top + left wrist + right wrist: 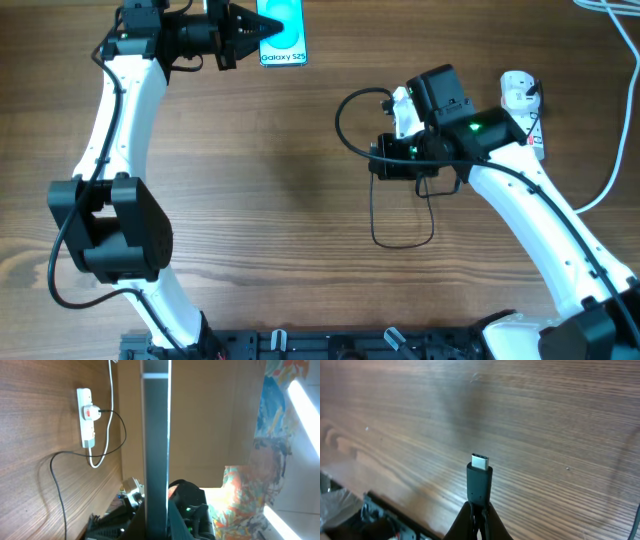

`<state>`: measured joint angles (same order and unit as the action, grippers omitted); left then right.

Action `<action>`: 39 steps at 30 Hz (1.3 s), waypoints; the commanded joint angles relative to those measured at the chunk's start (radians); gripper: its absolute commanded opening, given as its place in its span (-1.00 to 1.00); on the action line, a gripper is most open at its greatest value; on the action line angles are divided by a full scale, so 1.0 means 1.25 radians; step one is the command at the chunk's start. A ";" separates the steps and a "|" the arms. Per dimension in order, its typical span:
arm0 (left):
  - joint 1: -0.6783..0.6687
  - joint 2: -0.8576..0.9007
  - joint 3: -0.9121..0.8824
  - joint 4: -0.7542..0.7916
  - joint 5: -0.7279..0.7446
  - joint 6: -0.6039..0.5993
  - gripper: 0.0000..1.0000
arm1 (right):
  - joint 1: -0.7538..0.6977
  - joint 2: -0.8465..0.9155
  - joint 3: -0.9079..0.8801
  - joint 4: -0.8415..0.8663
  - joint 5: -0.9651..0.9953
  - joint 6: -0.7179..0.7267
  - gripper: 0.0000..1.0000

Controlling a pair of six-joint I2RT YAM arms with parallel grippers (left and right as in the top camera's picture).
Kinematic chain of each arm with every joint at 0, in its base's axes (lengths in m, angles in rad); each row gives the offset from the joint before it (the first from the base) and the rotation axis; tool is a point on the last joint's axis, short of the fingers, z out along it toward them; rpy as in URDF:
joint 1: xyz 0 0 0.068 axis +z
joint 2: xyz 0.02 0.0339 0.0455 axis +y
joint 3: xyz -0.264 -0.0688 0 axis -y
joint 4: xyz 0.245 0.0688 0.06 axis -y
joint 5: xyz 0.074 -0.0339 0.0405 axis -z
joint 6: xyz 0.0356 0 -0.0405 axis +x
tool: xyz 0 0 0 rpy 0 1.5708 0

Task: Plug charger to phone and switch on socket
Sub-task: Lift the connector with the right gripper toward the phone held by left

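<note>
Left hand (252, 31) grips phone (284, 42) | label "Galaxy S25" | right hand (479, 516) pinches charger (480, 479)

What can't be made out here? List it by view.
Overhead: the phone is cut by the top edge and overlapped by the left gripper; its grip is unclear.
Overhead: the right arm covers part of the socket.
Left wrist: the socket's switch is too small to read.

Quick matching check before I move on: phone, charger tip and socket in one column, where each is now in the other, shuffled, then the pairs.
Things:
1. phone
2. charger tip
3. socket

Places:
a. lying on the table, not held
b. in the left gripper
c. in the right gripper

Pairs: 1-b, 2-c, 3-a.
</note>
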<state>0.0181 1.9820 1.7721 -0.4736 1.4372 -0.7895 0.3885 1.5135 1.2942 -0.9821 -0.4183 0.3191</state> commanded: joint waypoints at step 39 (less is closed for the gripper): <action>-0.266 -0.019 0.007 -0.060 -0.176 0.267 -0.92 | 0.006 -0.131 0.013 0.059 -0.055 0.067 -0.91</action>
<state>-0.3004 1.9820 1.7721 -0.5739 1.1675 -0.4721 0.3904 1.3388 1.2942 -0.9226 -0.4999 0.3637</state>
